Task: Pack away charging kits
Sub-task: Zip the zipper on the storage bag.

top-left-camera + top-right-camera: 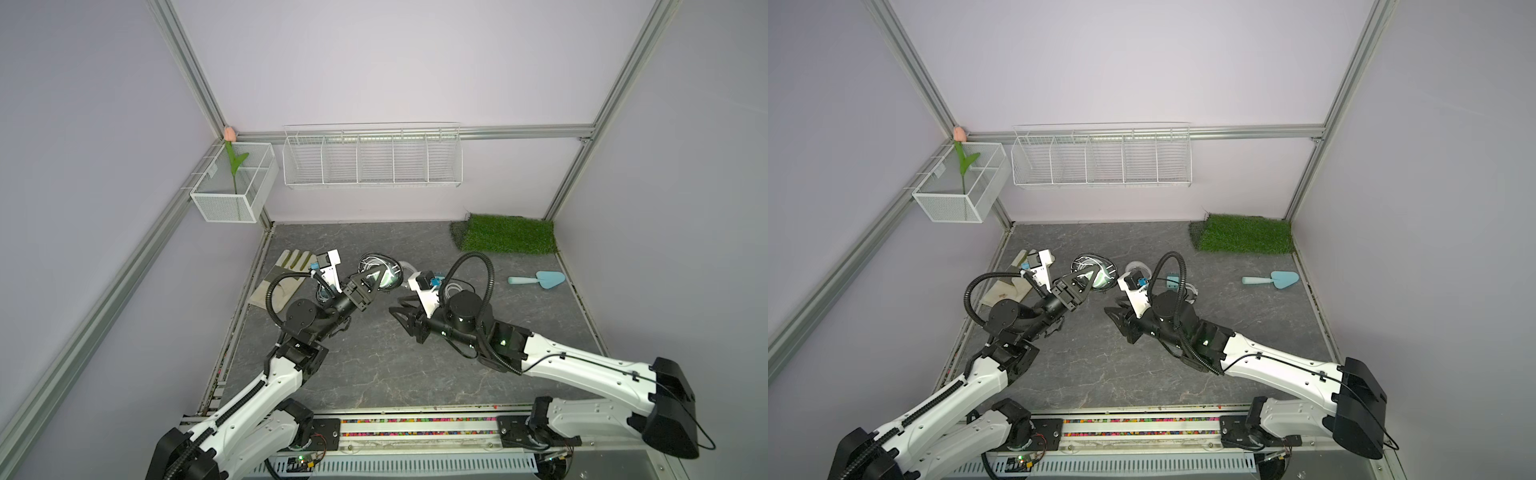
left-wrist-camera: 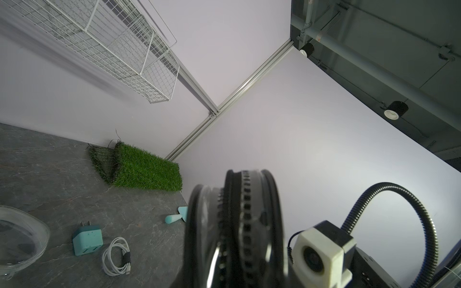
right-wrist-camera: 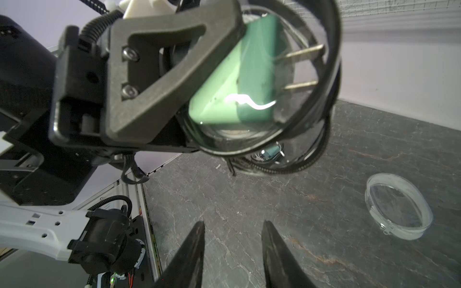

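Grey marbled desk [image 1: 374, 374], lilac walls. The left fingers [image 3: 174, 74] were clamped on the black-rimmed clear oval case [image 3: 287, 117], held on edge clear of the desk with a green cube plug adapter [image 3: 232, 87] inside. The right fingers [image 3: 192, 254] were spread and empty, pointing at the case from just below. Right arm looked nearest to close it.

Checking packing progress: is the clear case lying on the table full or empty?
Empty. The right wrist view shows bare table through the clear case; a teal adapter and coiled cable lie loose outside it.
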You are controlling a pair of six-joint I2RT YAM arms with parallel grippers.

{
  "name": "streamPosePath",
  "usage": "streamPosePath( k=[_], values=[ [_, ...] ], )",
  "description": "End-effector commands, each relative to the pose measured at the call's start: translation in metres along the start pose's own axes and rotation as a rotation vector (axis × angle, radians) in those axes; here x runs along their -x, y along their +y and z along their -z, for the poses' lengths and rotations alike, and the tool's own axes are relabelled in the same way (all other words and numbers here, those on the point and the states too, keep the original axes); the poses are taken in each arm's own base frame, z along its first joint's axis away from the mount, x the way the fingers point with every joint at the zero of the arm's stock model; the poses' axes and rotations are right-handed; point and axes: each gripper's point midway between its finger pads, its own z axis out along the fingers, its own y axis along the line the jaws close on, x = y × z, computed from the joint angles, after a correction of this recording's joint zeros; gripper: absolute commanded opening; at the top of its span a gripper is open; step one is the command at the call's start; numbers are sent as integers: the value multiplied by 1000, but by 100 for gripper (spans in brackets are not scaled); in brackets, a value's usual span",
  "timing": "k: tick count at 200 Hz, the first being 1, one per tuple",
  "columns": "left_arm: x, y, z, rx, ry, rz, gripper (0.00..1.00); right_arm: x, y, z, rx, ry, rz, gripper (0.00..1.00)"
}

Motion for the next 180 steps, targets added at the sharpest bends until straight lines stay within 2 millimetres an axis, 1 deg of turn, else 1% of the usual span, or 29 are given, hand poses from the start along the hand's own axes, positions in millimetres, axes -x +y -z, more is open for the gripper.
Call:
streamPosePath(
  k=[1,24,45,61,82,108,180],
  values=[
    [10,-12,0,-14,-27,5,23,34,12,-1,32,-97,27,41],
    [10,-12,0,-14,-25,8,23,39,20,-6,69,-98,22,39],
    [9,-12,-1,-15,-22,7,23,40,22,-9,79,-95,17,37],
    [9,-12,0,-16,-22,8,23,41,20,-11,67,-94,15,36],
    [10,-14,1,-19,-28,6,23,35,15,-15,42,-74,14,37],
    [13,-15,4,-7,-39,-3,23,29,9,-15,20,-63,10,37],
    [15,-20,4,-28,-41,2,22,25,7,-19,7,-57,3,38]
  ],
)
